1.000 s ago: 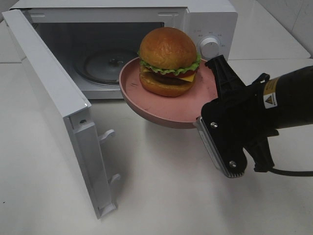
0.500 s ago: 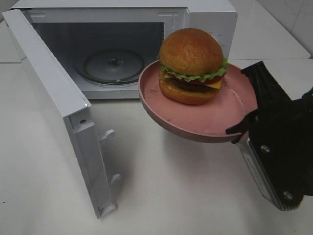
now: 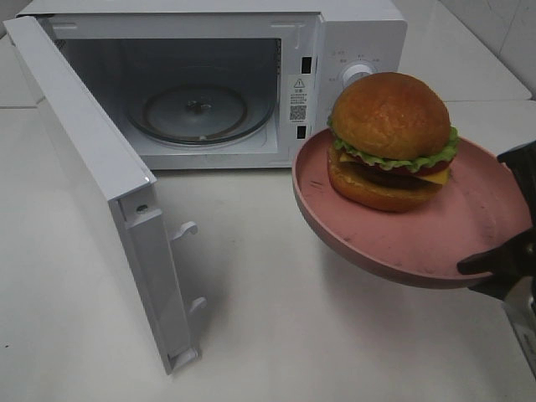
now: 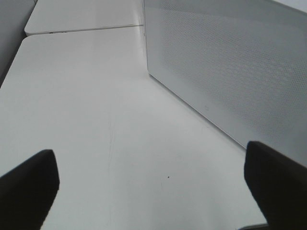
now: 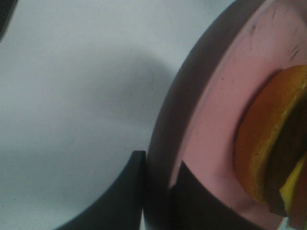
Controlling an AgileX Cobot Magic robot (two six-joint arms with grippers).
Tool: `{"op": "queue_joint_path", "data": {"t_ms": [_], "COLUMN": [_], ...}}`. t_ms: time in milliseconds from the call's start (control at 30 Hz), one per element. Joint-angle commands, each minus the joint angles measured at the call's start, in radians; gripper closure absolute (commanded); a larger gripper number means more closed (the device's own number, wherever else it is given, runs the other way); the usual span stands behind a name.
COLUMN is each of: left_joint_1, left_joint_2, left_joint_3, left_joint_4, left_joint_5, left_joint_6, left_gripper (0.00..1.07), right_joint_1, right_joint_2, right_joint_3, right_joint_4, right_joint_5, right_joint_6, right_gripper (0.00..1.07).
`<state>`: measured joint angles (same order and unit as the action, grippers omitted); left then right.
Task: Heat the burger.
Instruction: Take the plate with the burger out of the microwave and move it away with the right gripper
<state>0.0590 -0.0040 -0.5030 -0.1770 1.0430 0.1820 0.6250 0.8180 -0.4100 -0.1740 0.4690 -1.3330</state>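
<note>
Risks, largest thing first.

Microwave [image 3: 352,33]: stood away from the right pincer [image 3: 500,266], across the desk [image 3: 276,335], its cavity facing out. Door [image 3: 92,167] hung wide open and projected forward. Judged: any approach to the cavity has to clear the door edge and the frame beside the dial [image 3: 358,74]; a plate rim clipping that frame would jolt the load.

Plate [image 3: 377,251]: pink, held off the desk, clamped at its rim by the right pincer, one jaw above the rim and one below. The grip sat on a single point at the edge, so the whole plate cantilevered away from the pincer and looked tilted. Judged: it could pivot or slip in the jaws under a quick move.

Burger [image 3: 390,138]: sat on the plate, toward the side away from the right pincer, not touched by it. Nothing retained it. Judged: a steeper tilt or a sudden stop could slide it off, or shed the bun.

Turntable [image 3: 198,111]: glass, inside the cavity, empty. Judged: a plate set down off-centre might catch the wall when turning.

Left pincer [image 4: 153,187]: jaws spread wide, holding nothing, low over bare desk with the door's outer face beside it.

Hard to make out:
- Right arm mostly cut off at the frame edge in the high view; only dark fingers [image 3: 494,260] showed.
- Right wrist view showed only part of the plate and part of the burger.
- Left arm absent from the high view.
- Depth of jaw overlap on the rim could not be told.
</note>
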Motion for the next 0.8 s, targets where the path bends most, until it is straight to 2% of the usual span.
{"op": "queue_joint_path", "data": {"t_ms": [33,467,800], "left_joint_1": [-0.001,-0.001,-0.001], "left_joint_2": [-0.02,-0.02,-0.02], "left_joint_3": [0.002,0.002,0.002], "left_joint_4": [-0.001,-0.001,-0.001], "left_joint_5": [0.0,0.0,0.0], "left_joint_6": [-0.006,-0.006,-0.006], "left_gripper": [0.06,0.06,0.06], "right_joint_1": [-0.005,-0.005,-0.005], "right_joint_2": [-0.047,-0.085,-0.085], "right_joint_3": [0.002,0.002,0.002], "right_joint_4": [-0.036,-0.31,-0.444], "right_joint_5": [-0.024,0.09,0.203], "right_joint_6": [0.02,0.366,0.561], "right_gripper": [1.07,1.07,1.07]}}
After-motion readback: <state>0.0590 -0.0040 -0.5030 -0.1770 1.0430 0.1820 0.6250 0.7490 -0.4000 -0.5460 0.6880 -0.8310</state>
